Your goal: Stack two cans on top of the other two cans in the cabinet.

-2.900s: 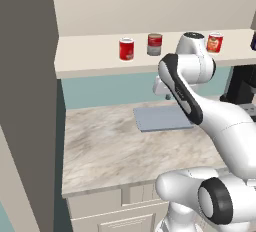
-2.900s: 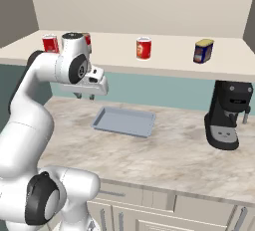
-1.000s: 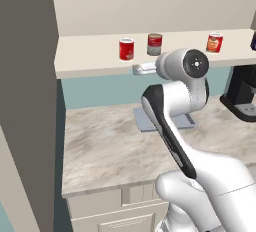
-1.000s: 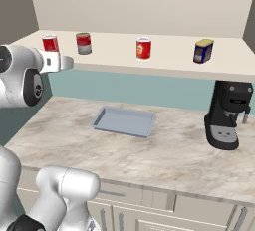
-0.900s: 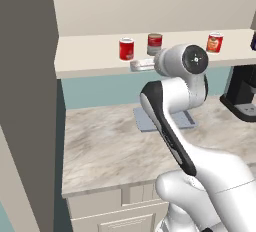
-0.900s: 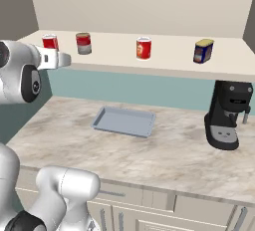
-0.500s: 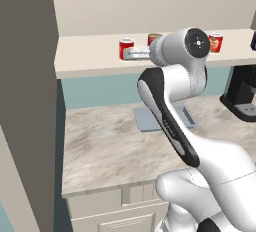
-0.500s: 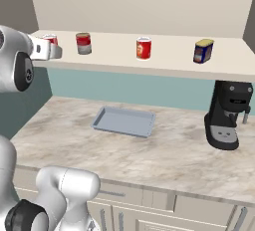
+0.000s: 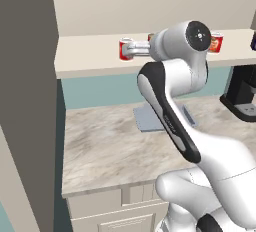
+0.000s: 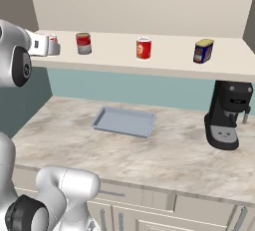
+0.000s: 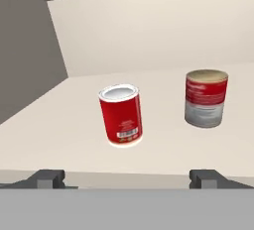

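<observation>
Simulated kitchen, pale beige cabinet above a marbled counter; one long shelf, plain back wall. Left base view: a grey tray lies on the counter and a dark coffee machine stands at 3 o'clock; the gripper reaches level with the shelf, right at the red can, whether touching it cannot be told; the orange-red can stands well apart toward 2 o'clock. Right base view: four cans in a row along the shelf, the red can at 10 o'clock behind the hand, then the red-and-grey can, the orange-red can, and the dark blue can nearest 2 o'clock, all separate, none stacked. Hand view: the red can sits at centre, upright, and the red-and-grey can stands at 3 o'clock, near but clear of it; the two fingertips show far apart at 6 o'clock, jaws spread wide and empty. Step judged: approach to the first pick, no stacking done yet. Next move calls for advancing until the can lies between the fingers, closing, then lifting clear. Room: the shelf's front edge lies just under the fingertips, a dark side wall closes off 9 o'clock, and the cabinet top limits lift height; open shelf lies between the cans.
</observation>
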